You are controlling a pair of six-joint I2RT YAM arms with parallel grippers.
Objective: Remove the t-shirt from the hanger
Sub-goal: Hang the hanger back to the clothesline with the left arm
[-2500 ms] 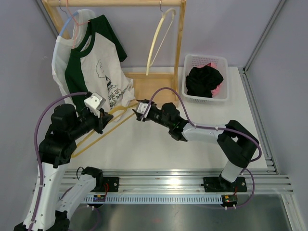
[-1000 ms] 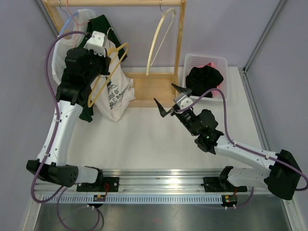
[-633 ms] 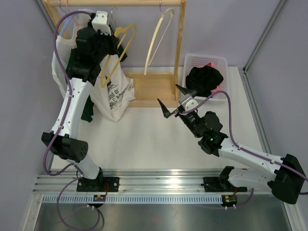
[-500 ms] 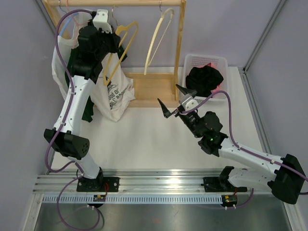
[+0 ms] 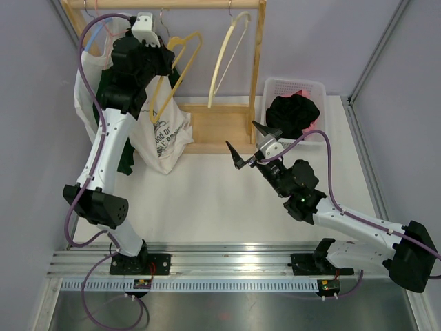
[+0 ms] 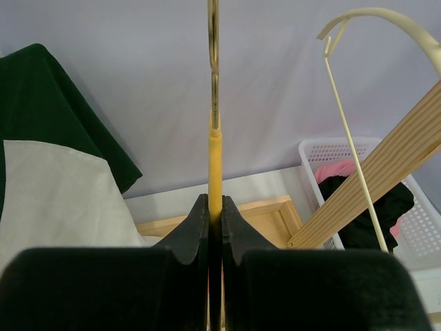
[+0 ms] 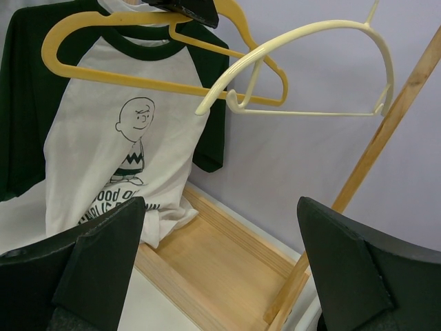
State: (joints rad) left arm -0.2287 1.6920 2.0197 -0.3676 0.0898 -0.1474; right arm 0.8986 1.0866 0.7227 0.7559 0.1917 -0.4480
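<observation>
The white t-shirt (image 5: 162, 131) with green sleeves hangs at the left end of the wooden rack, partly behind my left arm; it also shows in the right wrist view (image 7: 124, 138) and the left wrist view (image 6: 55, 193). My left gripper (image 5: 167, 56) is shut on a bare yellow hanger (image 5: 180, 65), held up near the rail, in front of the shirt. The left wrist view shows the jaws closed on the hanger's bar (image 6: 215, 158). My right gripper (image 5: 247, 143) is open and empty above the table, facing the rack (image 7: 224, 262).
A cream hanger (image 5: 231, 48) hangs empty on the rack's rail (image 5: 200, 4). The rack's wooden base (image 5: 217, 127) lies on the table. A white basket (image 5: 270, 86) with black and pink clothes stands at the right of the rack.
My left arm has lifted the yellow hanger from beside the shirt up to the rail and slightly right. The right gripper has opened fully, risen and turned.
</observation>
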